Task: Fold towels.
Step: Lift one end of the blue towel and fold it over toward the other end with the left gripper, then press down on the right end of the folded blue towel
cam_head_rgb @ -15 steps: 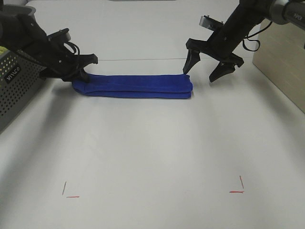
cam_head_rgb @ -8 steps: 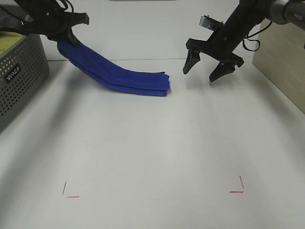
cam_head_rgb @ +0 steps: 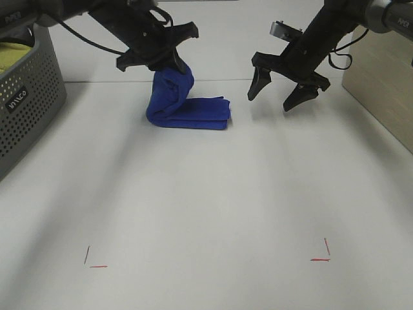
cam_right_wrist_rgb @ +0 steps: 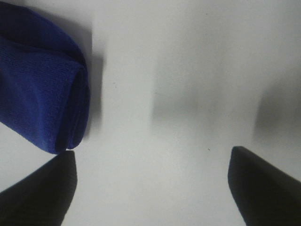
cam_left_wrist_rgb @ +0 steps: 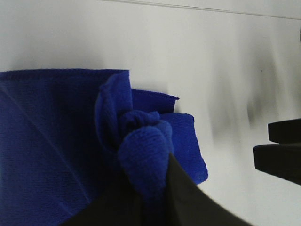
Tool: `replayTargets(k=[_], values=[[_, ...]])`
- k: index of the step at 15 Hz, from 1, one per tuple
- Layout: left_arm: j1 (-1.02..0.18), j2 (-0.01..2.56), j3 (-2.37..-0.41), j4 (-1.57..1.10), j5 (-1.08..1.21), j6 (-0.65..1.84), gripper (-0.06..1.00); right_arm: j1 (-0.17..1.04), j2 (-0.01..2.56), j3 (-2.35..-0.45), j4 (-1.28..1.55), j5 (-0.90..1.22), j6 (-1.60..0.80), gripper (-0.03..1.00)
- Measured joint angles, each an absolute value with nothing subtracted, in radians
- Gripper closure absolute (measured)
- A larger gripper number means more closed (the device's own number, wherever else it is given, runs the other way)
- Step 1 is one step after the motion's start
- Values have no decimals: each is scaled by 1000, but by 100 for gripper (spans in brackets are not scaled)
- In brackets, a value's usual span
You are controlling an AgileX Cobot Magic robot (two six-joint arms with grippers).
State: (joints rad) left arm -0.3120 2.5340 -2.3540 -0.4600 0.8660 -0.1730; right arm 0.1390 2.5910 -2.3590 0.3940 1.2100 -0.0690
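Note:
A blue towel (cam_head_rgb: 184, 106) lies folded on the white table (cam_head_rgb: 206, 194), its left end lifted and curled over toward the right. My left gripper (cam_head_rgb: 169, 62) is shut on that lifted end; the left wrist view shows the bunched blue cloth (cam_left_wrist_rgb: 141, 150) pinched between the black fingers. My right gripper (cam_head_rgb: 279, 87) is open and empty, hovering just right of the towel's right end. The right wrist view shows the towel's folded edge (cam_right_wrist_rgb: 51, 103) beside one open finger (cam_right_wrist_rgb: 40, 188).
A grey perforated basket (cam_head_rgb: 29, 103) with something yellow inside stands at the left edge. A wooden box (cam_head_rgb: 381, 90) stands at the right. Red corner marks (cam_head_rgb: 93, 261) (cam_head_rgb: 322, 255) lie near the table's front.
My left gripper has carried the towel's left end up and across to the right, folding the towel over itself. The towel's right end slid slightly left. The right gripper has stayed still.

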Motion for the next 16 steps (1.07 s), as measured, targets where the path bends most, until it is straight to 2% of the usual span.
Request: replayTargets(k=[1, 5, 6, 9, 12, 16], values=[[-332, 2577, -2354, -467, 808, -221, 82, 139, 2591, -2359, 395, 1210, -69, 15], [-356, 2611, -2354, -601, 704, -267, 43, 139, 2591, -2359, 438, 1210, -69, 15], [-362, 2611, -2354, -655, 667, -267, 38, 139, 2591, -2359, 463, 1210, -69, 15], [-364, 2611, -2354, -839, 612, -208, 36, 139, 2580, -2359, 515, 1212, -69, 15], [-355, 2605, -2354, -871, 610, -45, 36, 139, 2546, -2360, 571, 1213, -86, 15], [-255, 2515, -2356, -870, 606, 134, 36, 146, 2542, -2362, 897, 1214, -185, 15]])
